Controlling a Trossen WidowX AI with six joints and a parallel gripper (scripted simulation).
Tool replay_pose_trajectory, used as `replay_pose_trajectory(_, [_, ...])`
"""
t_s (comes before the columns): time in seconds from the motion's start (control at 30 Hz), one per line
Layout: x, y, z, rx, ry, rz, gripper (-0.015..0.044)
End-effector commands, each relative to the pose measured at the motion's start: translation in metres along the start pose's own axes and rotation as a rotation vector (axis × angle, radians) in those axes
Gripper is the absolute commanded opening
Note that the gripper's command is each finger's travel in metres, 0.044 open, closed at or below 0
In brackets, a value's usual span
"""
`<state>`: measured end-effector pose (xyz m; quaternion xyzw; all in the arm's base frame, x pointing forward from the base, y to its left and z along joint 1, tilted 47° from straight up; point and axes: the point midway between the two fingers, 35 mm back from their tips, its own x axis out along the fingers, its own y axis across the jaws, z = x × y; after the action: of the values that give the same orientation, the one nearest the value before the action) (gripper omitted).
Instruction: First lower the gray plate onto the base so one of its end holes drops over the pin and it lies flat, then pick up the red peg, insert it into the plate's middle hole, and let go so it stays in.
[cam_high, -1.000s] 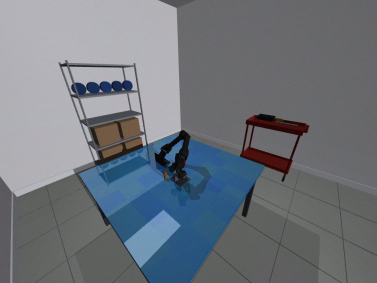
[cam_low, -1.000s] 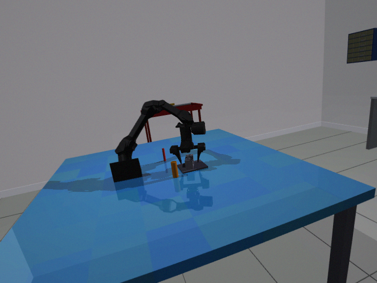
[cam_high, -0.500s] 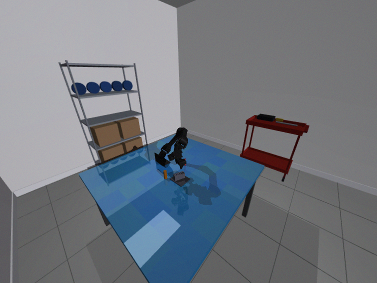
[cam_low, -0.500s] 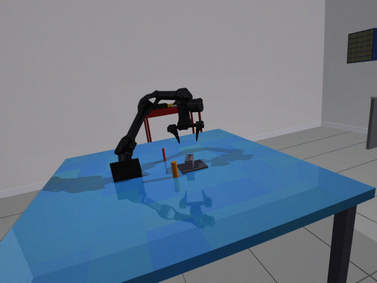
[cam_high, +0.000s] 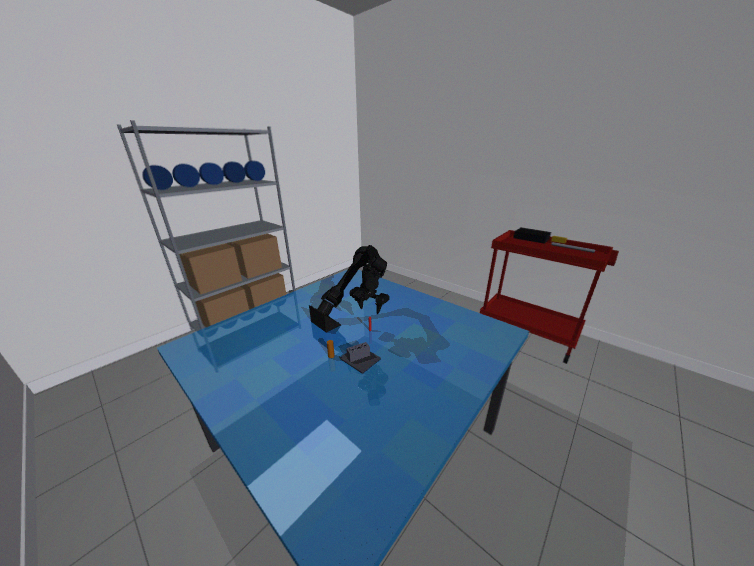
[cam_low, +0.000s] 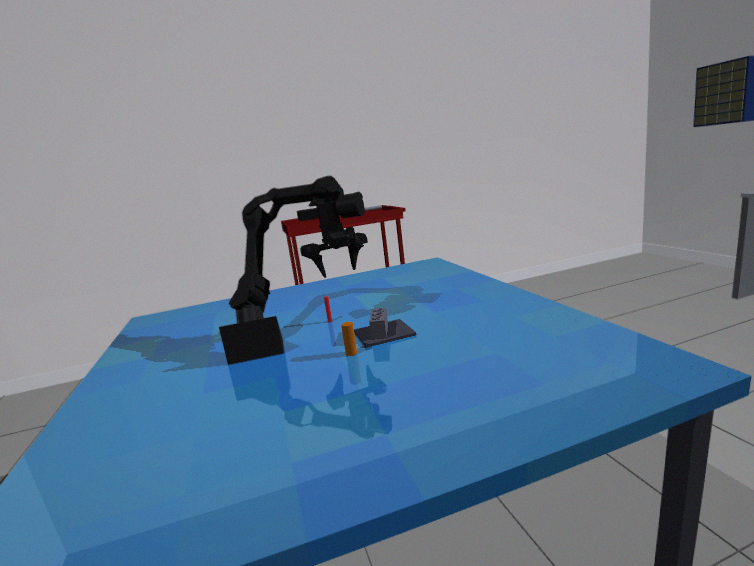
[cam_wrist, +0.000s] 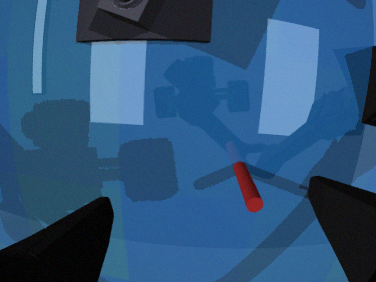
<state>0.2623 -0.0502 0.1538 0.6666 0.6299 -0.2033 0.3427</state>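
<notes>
My gripper (cam_low: 336, 260) hangs released and empty above the red peg (cam_low: 328, 308), which stands upright on the blue table (cam_low: 548, 365) toward its far edge. The gray plate (cam_low: 378, 317) rests on the base (cam_low: 395, 332), apart from the peg.

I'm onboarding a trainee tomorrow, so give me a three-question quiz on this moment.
1. True or false: the hand is shut on the red peg.
2. Multiple choice: the red peg is A) standing on the table, B) lying flat, C) in the gray plate.
3. Which object stands nearest the base, apart from the plate on it?

Key: 1. False; the hand is open and holds nothing. 2. A. 3. The orange cylinder.
</notes>
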Motion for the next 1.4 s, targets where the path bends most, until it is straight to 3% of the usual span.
replay_pose_trajectory(0.0, [0.007,-0.029,-0.037,-0.158,0.010,0.000,0.0440])
replay_pose_trajectory(0.27, [0.013,-0.038,-0.052,-0.233,0.013,0.001,0.0440])
replay_pose_trajectory(0.4, [0.041,-0.037,-0.052,-0.335,0.040,-0.026,0.0440])
replay_pose_trajectory(1.37, [0.086,-0.036,-0.054,-0.335,0.037,-0.025,0.0440])
